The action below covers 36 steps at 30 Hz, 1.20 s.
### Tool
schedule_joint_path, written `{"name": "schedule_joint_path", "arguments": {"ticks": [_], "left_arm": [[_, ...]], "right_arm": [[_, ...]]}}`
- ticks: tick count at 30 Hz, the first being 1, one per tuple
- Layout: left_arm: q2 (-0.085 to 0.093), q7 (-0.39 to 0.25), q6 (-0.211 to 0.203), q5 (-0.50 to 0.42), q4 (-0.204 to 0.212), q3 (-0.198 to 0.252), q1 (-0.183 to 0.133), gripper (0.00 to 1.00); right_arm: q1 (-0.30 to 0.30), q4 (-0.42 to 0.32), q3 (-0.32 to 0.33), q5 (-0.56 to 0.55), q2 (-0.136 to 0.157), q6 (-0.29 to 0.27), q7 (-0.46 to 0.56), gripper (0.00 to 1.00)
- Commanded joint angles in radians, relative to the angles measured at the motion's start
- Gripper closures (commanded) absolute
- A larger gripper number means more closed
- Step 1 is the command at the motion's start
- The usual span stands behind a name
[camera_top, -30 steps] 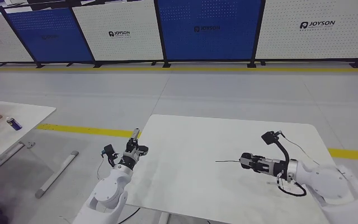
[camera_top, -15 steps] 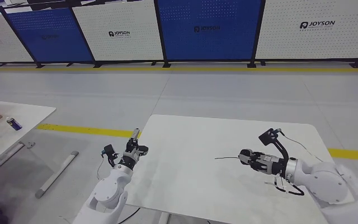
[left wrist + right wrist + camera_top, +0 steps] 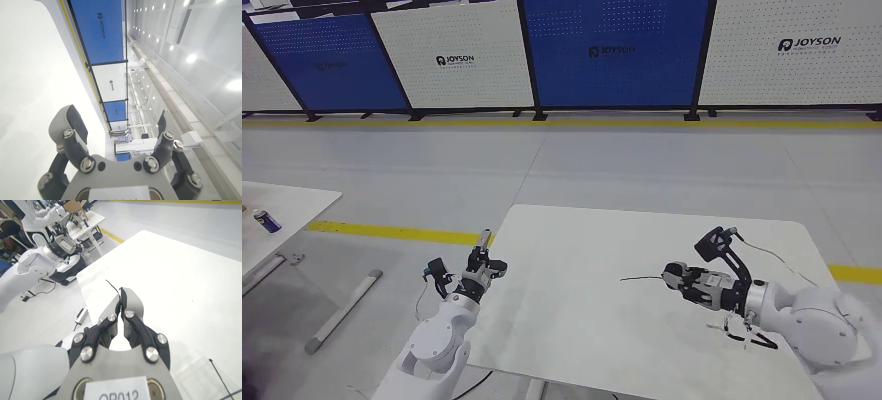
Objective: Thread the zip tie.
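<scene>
Black zip tie (image 3: 112,286) in right tool (image 3: 121,293), printed label (image 3: 116,389) on its base.

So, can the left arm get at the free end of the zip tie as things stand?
Probably yes. The left pincer is open at the edge of the table, and nothing stands between it and the zip tie sticking out of the shut right pincer, though it points away.

A white table (image 3: 572,250) stands on a pale grey floor (image 3: 542,160) crossed by yellow lines (image 3: 392,233). Blue panels (image 3: 617,50) and white panels (image 3: 452,55) (all perforated) wall off the back; round ceiling lights (image 3: 191,57) glow overhead. A second table (image 3: 287,200) stands at the left.
</scene>
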Motion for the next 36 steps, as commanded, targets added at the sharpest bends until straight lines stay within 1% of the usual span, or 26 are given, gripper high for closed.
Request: {"name": "schedule_joint_path", "arguments": {"ticks": [1,3,5,19,20,21,22,23,25,26,28,30,32,34,36], "left_arm": [[0.0,0.0,0.0,0.0,0.0,0.0,0.0,0.0],[0.0,0.0,0.0,0.0,0.0,0.0,0.0,0.0],[0.0,0.0,0.0,0.0,0.0,0.0,0.0,0.0],[0.0,0.0,0.0,0.0,0.0,0.0,0.0,0.0],[0.0,0.0,0.0,0.0,0.0,0.0,0.0,0.0],[0.0,0.0,0.0,0.0,0.0,0.0,0.0,0.0],[0.0,0.0,0.0,0.0,0.0,0.0,0.0,0.0],[0.0,0.0,0.0,0.0,0.0,0.0,0.0,0.0],[0.0,0.0,0.0,0.0,0.0,0.0,0.0,0.0],[0.0,0.0,0.0,0.0,0.0,0.0,0.0,0.0],[0.0,0.0,0.0,0.0,0.0,0.0,0.0,0.0],[0.0,0.0,0.0,0.0,0.0,0.0,0.0,0.0],[0.0,0.0,0.0,0.0,0.0,0.0,0.0,0.0],[0.0,0.0,0.0,0.0,0.0,0.0,0.0,0.0],[0.0,0.0,0.0,0.0,0.0,0.0,0.0,0.0]], "right_arm": [[0.007,-0.008,-0.023,-0.061,0.005,0.0,-0.021,1.0],[0.017,-0.003,-0.053,-0.105,0.012,0.0,-0.044,1.0],[0.026,0.011,-0.071,-0.112,0.015,0.0,-0.051,1.0],[0.026,0.011,-0.071,-0.112,0.015,0.0,-0.051,1.0],[0.022,0.013,-0.069,-0.114,0.015,0.004,-0.062,1.0],[0.02,0.014,-0.066,-0.125,0.014,0.002,-0.073,1.0],[0.025,-0.001,-0.069,-0.155,0.015,0.0,-0.072,1.0],[0.035,-0.022,-0.083,-0.212,0.016,0.0,-0.067,1.0],[0.051,-0.048,-0.113,-0.259,0.02,0.0,-0.075,1.0],[0.066,-0.067,-0.144,-0.315,0.025,0.0,-0.081,1.0],[0.089,-0.076,-0.191,-0.351,0.035,0.0,-0.099,1.0],[0.124,-0.082,-0.248,-0.395,0.051,0.0,-0.118,1.0],[0.151,-0.081,-0.297,-0.413,0.066,0.0,-0.15,1.0],[0.184,-0.064,-0.342,-0.415,0.085,0.0,-0.192,1.0],[0.184,-0.064,-0.342,-0.415,0.085,0.0,-0.192,1.0]]}}
